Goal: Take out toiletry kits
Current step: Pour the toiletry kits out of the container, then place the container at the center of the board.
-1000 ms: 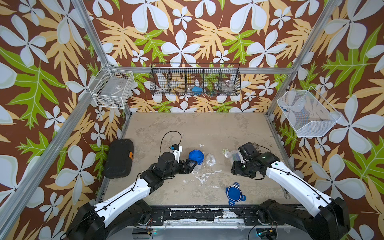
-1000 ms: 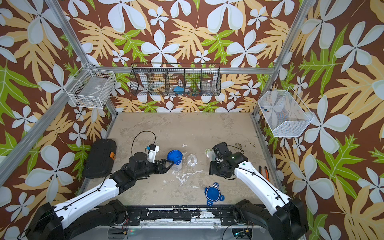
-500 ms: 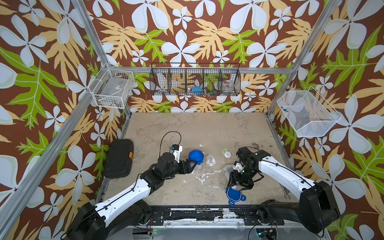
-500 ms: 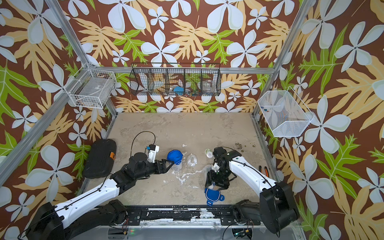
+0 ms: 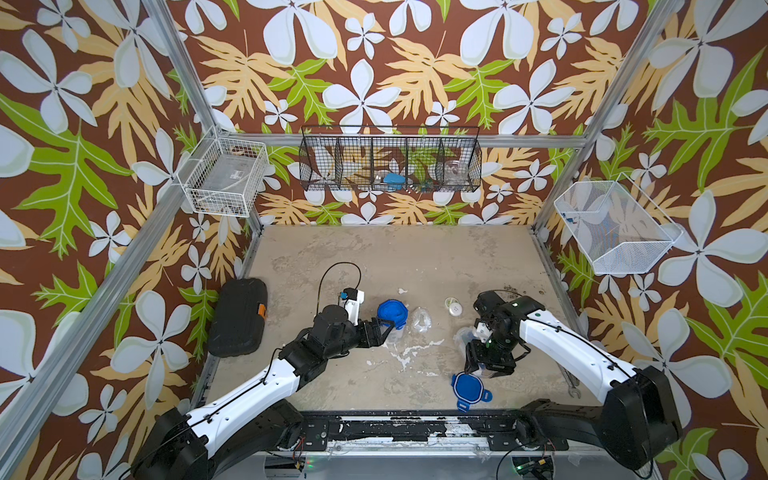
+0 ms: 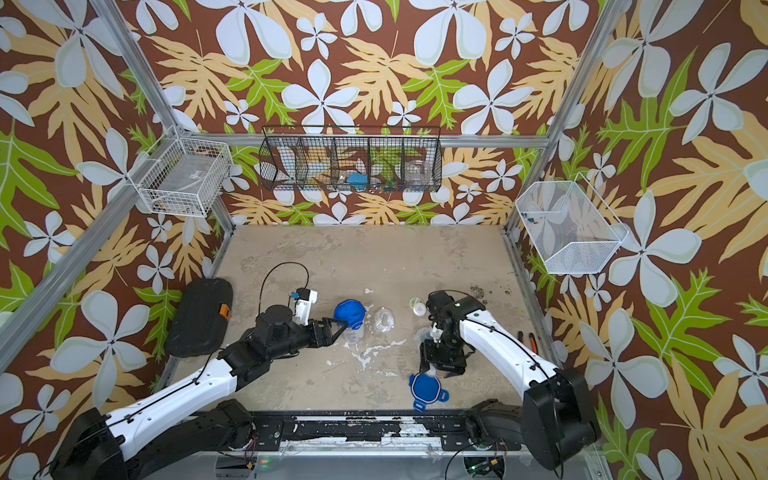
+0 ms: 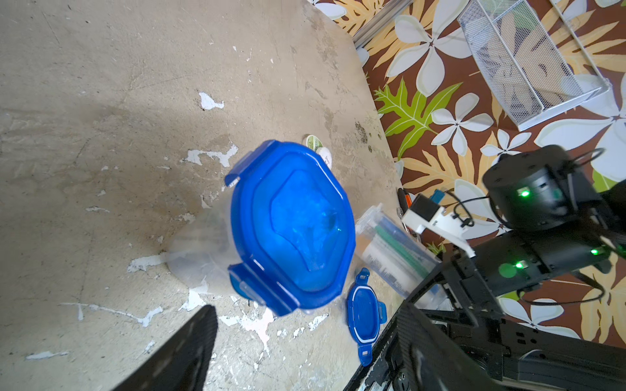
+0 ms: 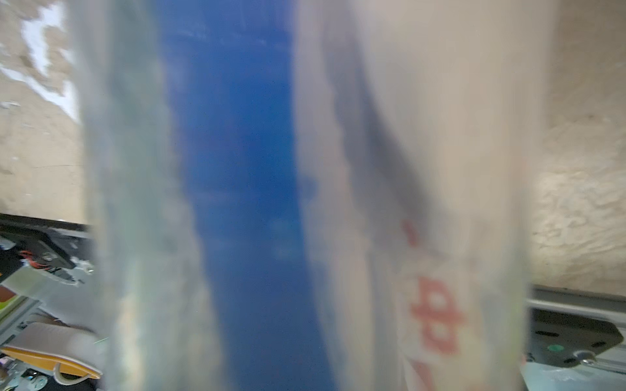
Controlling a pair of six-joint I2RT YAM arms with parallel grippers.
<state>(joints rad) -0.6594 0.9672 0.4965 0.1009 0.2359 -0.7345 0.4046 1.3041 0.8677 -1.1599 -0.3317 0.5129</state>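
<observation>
right gripper [image 5: 488, 369] at near right of table [image 5: 415, 257]; clamped on open clear jar [image 7: 389, 250]; jar tilted, no lid on it; kit items [image 7: 384, 242] inside it, long blue-green sticks and a white tube; right wrist view filled by the jar wall, all blurred; blue strip [image 8: 244, 203] and white tube with red print [image 8: 437, 304] show through it; loose blue lid [image 5: 469, 386] flat on table, just near of right gripper; round tin [image 5: 453, 305] on table, far of right gripper, apart from it; clear bag [image 5: 422, 322] on table between tin and closed jar [image 5: 397, 333]; closed jar upright mid table, blue lid [image 5: 392, 309] on top; its contents can't be made out; left gripper [image 5: 385, 328] raised at closed jar's left side, jaws wide; in left wrist view fingers [image 7: 189, 338] spread, jar ahead of them, not pinched; touching or not, can't tell.
</observation>
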